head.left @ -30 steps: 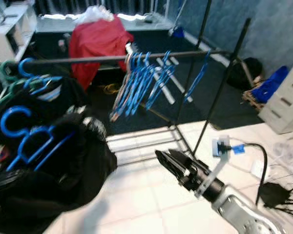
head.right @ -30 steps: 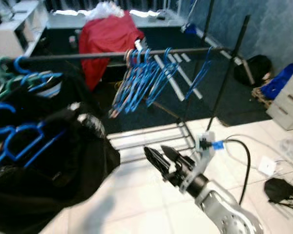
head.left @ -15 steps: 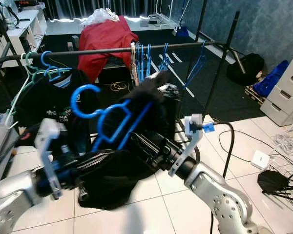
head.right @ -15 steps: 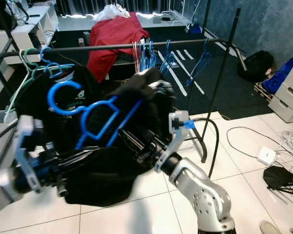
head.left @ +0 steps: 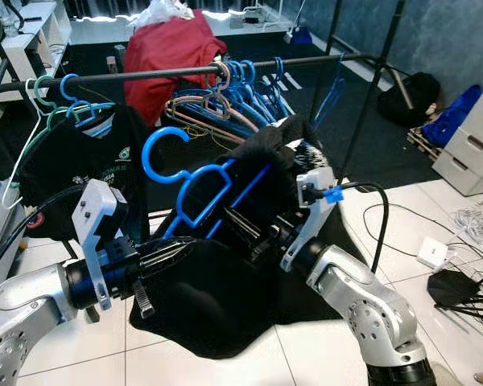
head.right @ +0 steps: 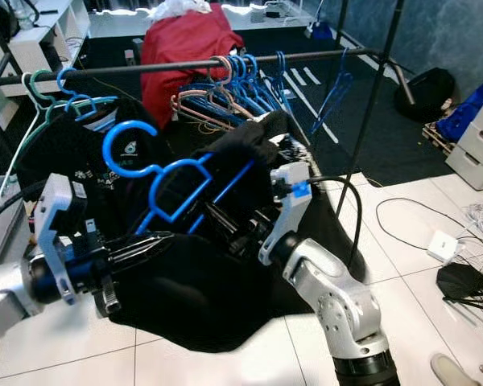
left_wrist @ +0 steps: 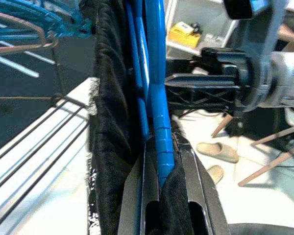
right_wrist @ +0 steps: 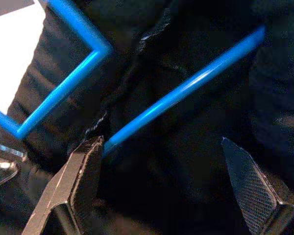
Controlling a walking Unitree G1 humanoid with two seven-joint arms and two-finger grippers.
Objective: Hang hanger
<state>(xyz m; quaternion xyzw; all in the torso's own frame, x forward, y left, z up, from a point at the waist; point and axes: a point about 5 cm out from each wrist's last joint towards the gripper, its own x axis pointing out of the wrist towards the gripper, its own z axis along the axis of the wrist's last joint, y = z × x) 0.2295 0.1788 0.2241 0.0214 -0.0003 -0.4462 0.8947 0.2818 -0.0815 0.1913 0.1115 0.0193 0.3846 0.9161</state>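
A blue plastic hanger (head.left: 212,172) carries a black garment (head.left: 217,297) and is held up in front of the black clothes rail (head.left: 145,74), its hook below the rail. My left gripper (left_wrist: 164,181) is shut on the hanger's blue bar (left_wrist: 159,122) together with a fold of the garment. From the right, my right gripper (right_wrist: 161,143) stands open around the garment, and a blue hanger bar (right_wrist: 186,90) runs between its fingers (right_wrist: 83,181). In the left eye view the left gripper (head.left: 185,248) and right gripper (head.left: 243,227) meet under the hanger.
Several blue hangers (head.left: 249,84) crowd the rail's middle; a black T-shirt (head.left: 80,169) hangs at its left end. A red cloth (head.left: 173,48) lies behind. The rack's upright (head.left: 378,96), white drawers (head.left: 467,145) and floor cables (head.left: 459,285) are at the right.
The hanger with its garment has come up from the lower left to the middle. My right gripper, apart from it a second ago, now reaches into the garment. The view has also shifted.
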